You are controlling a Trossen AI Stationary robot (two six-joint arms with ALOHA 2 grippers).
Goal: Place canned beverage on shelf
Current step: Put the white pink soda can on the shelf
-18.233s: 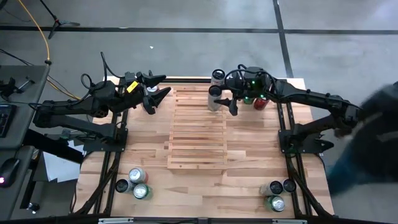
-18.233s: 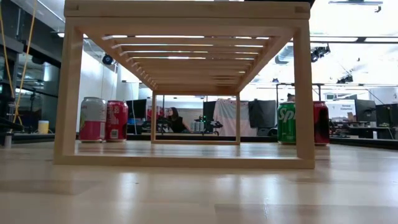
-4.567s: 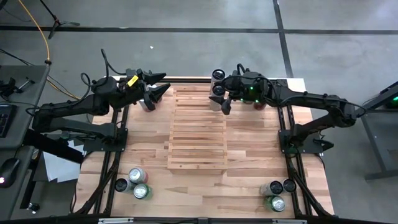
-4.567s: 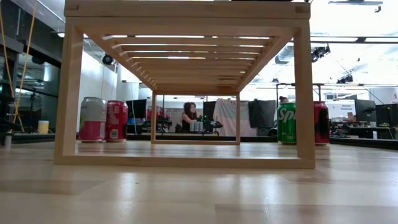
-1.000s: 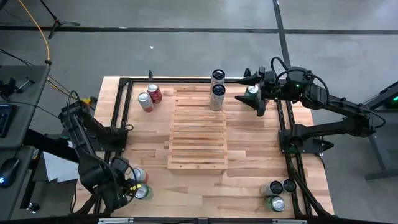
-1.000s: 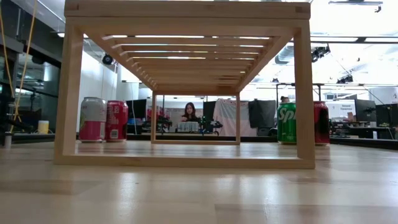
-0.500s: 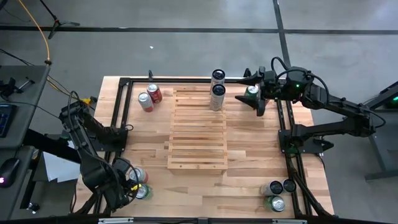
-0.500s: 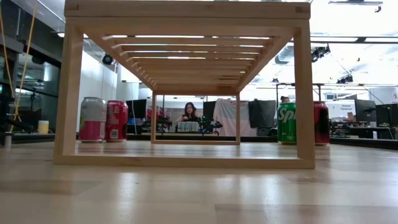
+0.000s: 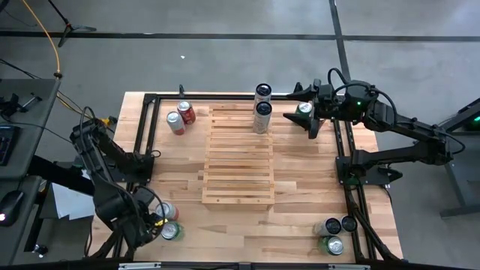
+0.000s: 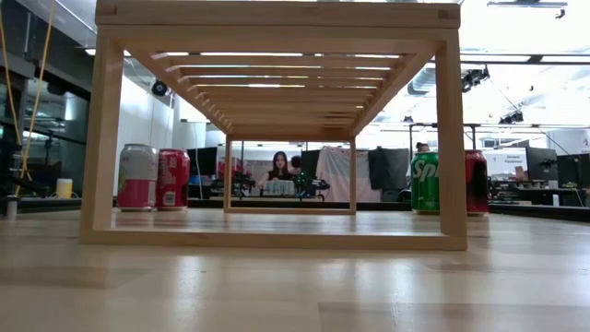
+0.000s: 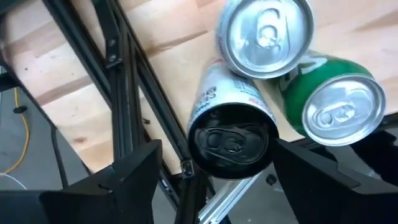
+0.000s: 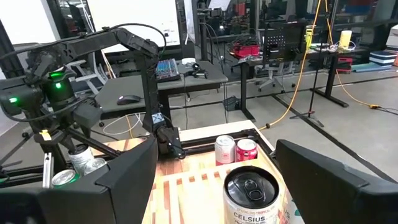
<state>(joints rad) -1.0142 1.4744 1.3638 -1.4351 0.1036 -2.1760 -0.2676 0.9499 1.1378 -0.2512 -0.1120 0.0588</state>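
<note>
The pale slatted shelf (image 9: 238, 154) stands mid-table; the low view looks under it from its near end (image 10: 277, 14). A dark-topped can (image 9: 262, 109) stands on its far right corner, and another can (image 9: 262, 91) stands by its far edge. My left gripper (image 9: 154, 223) hangs open over the near-left cans. In the left wrist view its fingers (image 11: 230, 180) stand on either side of a black-topped can (image 11: 233, 140), apart from it. My right gripper (image 9: 294, 105) is open at the far right, above a green can (image 9: 304, 109). It faces the dark-topped can (image 12: 252, 193).
A silver-topped can (image 11: 264, 34) and a green can (image 11: 339, 106) crowd the black-topped one. A pink can (image 9: 174, 118) and a red can (image 9: 184, 111) stand far left, and more cans (image 9: 331, 234) near right. A black metal frame (image 9: 146, 142) runs along both sides.
</note>
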